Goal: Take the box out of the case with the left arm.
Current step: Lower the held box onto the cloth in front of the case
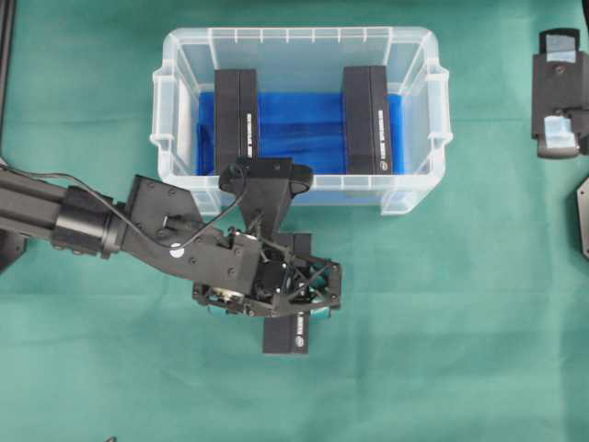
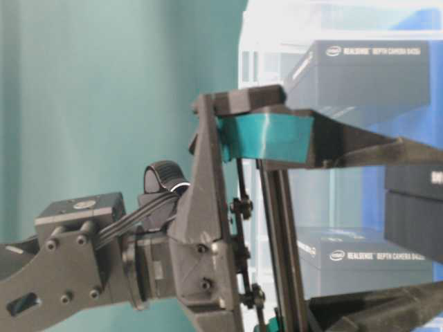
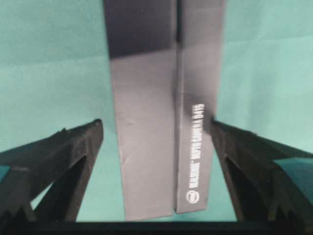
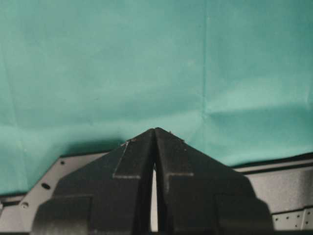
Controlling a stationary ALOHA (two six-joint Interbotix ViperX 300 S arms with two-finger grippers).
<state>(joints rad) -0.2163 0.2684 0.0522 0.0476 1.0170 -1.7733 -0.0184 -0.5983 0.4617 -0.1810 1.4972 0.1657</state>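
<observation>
The clear case [image 1: 294, 35] with a blue bottom stands at the back of the table. Two dark boxes [image 1: 236, 120] [image 1: 368, 118] stand on edge inside it. A third dark box [image 1: 285, 336] rests on the green cloth just in front of the case. My left gripper [image 1: 276, 308] hangs over that box with its fingers either side of it. In the left wrist view the box [image 3: 146, 147] lies between the open jaws. The left finger [image 3: 73, 156] is clear of it and the right finger [image 3: 239, 156] is at its edge. My right gripper [image 4: 154, 129] is shut with nothing in it.
The right arm [image 1: 559, 87] is parked at the far right edge of the table, above a dark plate [image 1: 583, 212]. Green cloth [image 1: 460, 322] covers the table around the case. The left arm [image 1: 83, 216] reaches in from the left edge.
</observation>
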